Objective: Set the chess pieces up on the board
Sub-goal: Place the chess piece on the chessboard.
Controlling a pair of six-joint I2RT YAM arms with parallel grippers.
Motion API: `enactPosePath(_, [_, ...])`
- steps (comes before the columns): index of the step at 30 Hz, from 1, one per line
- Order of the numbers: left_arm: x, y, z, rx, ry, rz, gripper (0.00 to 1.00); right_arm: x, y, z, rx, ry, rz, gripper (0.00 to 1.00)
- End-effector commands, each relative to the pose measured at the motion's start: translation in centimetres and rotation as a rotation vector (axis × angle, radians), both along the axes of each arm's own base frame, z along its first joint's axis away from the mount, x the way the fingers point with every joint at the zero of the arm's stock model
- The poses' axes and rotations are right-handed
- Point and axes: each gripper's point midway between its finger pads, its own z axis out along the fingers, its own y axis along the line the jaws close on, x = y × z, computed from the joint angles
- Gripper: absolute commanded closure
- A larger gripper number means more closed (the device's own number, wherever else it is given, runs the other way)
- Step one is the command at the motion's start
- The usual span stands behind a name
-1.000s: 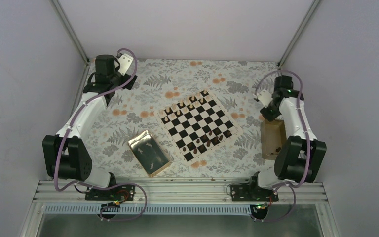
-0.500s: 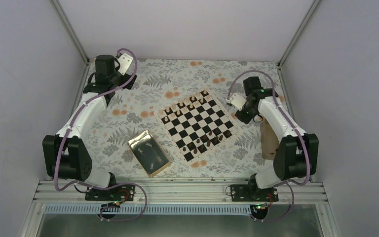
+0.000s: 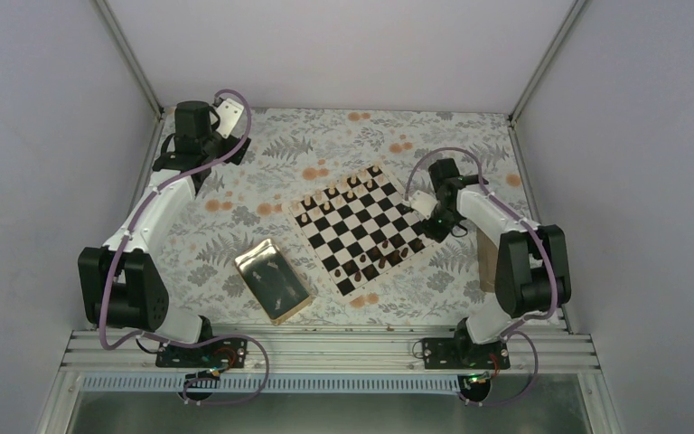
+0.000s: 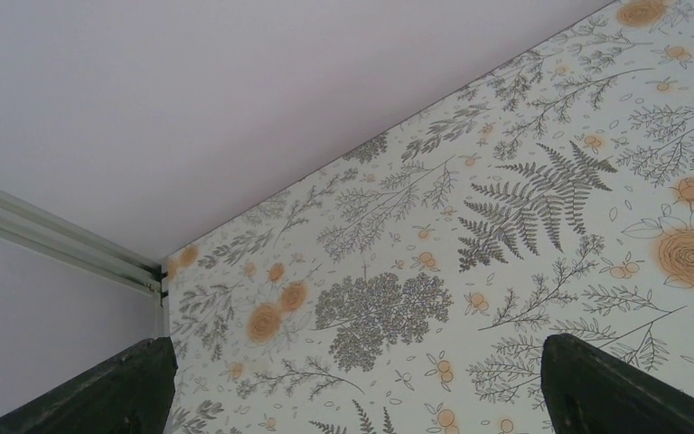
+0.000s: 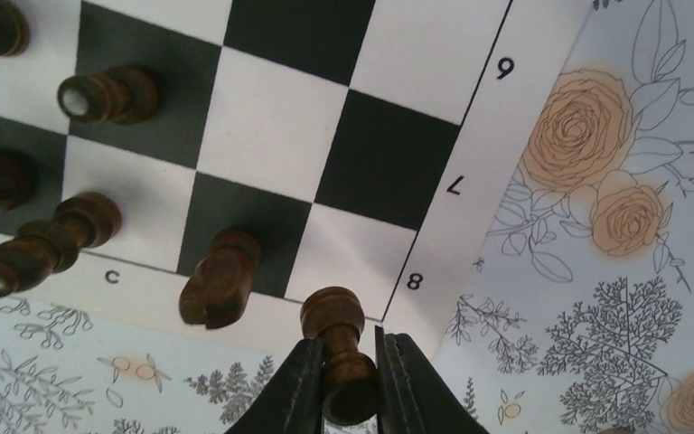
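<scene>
Top view: right gripper [image 3: 435, 221] at the chessboard's [image 3: 364, 223] right edge.
Left wrist: left gripper [image 4: 354, 348] jaws spread wide, released, over floral tablecloth [image 4: 524, 199].
Right wrist: jaws clenched on dark brown rook [image 5: 332, 313], above the chessboard's rim beside a dark knight [image 5: 221, 282].

Beside the right gripper [image 5: 348, 357], which is closed on a dark piece [image 5: 334, 316], the corner square of the board [image 5: 497, 136] is found bare, as are the squares along the rim by 7 and 6. Passage to the left is blocked by a dark knight [image 5: 220, 287], then a taller dark piece [image 5: 43, 249] and a pawn [image 5: 108, 93]. Open cloth [image 5: 633, 298] is seen past the rim.
</scene>
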Motion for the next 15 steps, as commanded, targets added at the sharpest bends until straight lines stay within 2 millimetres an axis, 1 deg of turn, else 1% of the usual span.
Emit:
enactPosePath(1, [0.2, -0.3, 0.9, -0.017, -0.030, -0.005, 0.00, 0.9, 0.7, -0.7, 0.012, -0.019, -0.016, 0.85])
enactPosePath(8, [0.1, -0.3, 0.9, -0.016, -0.028, -0.007, 0.00, 0.9, 0.5, -2.0, -0.008, -0.006, -0.018, 0.85])
enactPosePath(15, [0.1, -0.5, 0.6, -0.022, -0.021, -0.011, 0.00, 0.4, 0.0, -2.8, -0.036, 0.008, -0.025, 0.84])
